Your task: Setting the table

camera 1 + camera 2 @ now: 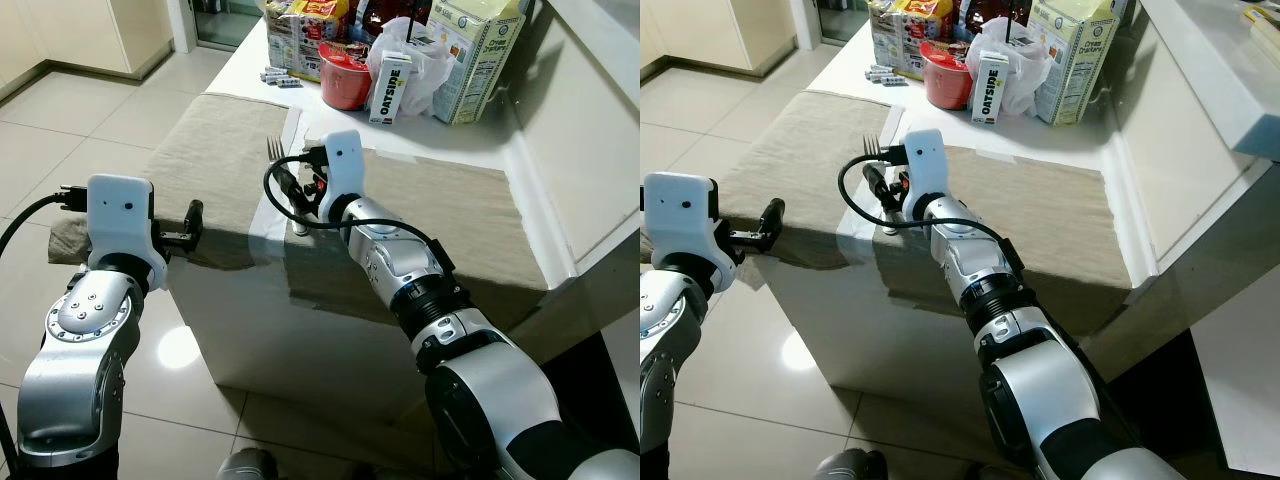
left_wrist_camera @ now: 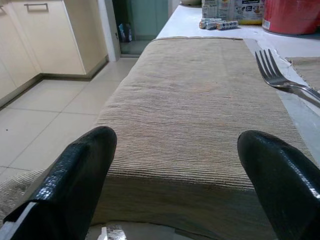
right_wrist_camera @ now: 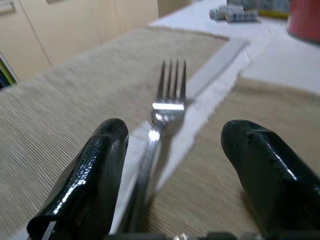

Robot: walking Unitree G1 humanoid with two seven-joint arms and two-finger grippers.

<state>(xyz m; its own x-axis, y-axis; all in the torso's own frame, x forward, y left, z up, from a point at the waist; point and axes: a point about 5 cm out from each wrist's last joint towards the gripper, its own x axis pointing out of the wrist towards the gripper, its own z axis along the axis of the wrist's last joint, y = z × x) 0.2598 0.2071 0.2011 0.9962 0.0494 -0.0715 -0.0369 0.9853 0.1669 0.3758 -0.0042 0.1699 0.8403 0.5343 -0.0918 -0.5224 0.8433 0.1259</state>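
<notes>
Fork (image 3: 167,95) between placemats (image 1: 215,140), white table (image 1: 440,150), tiled floor (image 1: 70,130)

Your robot's two arms were silver metal, built of rounded, polished segments joined by black rings. The left arm (image 1: 85,345) had a domed joint cap studded with small screws. Each wrist wore a white plastic camera housing with small dark dots. A black cable looped out from the right arm (image 1: 420,285). Both grippers had glossy black fingers (image 2: 70,185).
</notes>
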